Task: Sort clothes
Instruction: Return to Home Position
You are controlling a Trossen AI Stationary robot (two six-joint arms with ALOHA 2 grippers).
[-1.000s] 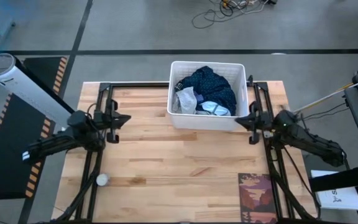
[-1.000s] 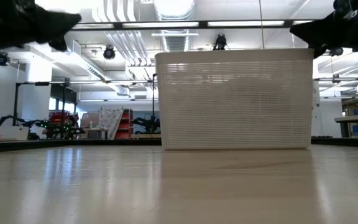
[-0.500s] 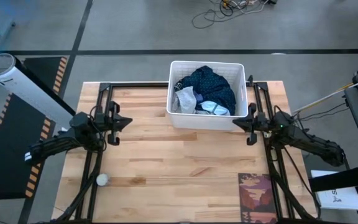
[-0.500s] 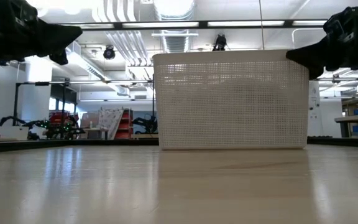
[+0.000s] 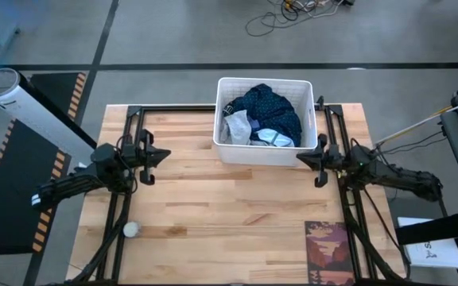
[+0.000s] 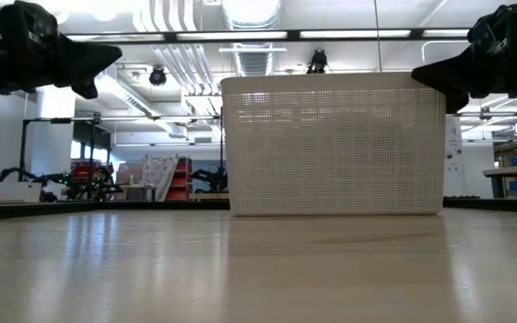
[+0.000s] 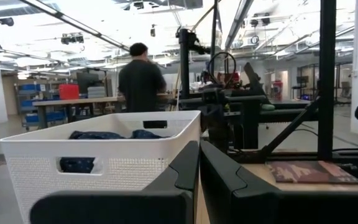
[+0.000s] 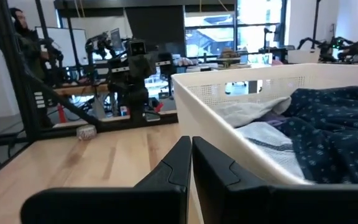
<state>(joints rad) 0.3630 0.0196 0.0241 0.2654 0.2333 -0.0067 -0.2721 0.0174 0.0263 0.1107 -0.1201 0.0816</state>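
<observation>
**Operator:** Location of clothes (image 5: 265,115)?

**Technician:** Piled inside white laundry bin (image 5: 266,80), at far edge of table (image 5: 213,199), slightly right of centre. Dark blue dotted garment on top, pale pieces beneath it toward left wall of bin. None seen outside it.

**Operator:** State of left gripper (image 5: 161,153)?

**Technician:** Raised over left edge of table, pointed toward bin, well apart from it. Closed: fingers (image 7: 185,171) pressed together, nothing between them.

**Operator:** State of right gripper (image 5: 302,158)?

**Technician:** Just beside near right corner of bin, at about rim height in low view. Closed on nothing, per right wrist view. Contact with bin wall: not determinable.

**Operator:** Procedure for return to home?

**Technician:** Sorting judged complete.
- Draw right arm back toward right edge first, level, away from bin wall. Lower only once clear.
- Retract left arm straight back along left edge.
- Leave both grippers closed.
- Avoid dark red patterned mat (image 5: 328,250) at near right corner.
- Avoid small pale round object (image 5: 131,229) toward near left corner.

Likely risk: nudging the bin, probably light, with right arm.
</observation>
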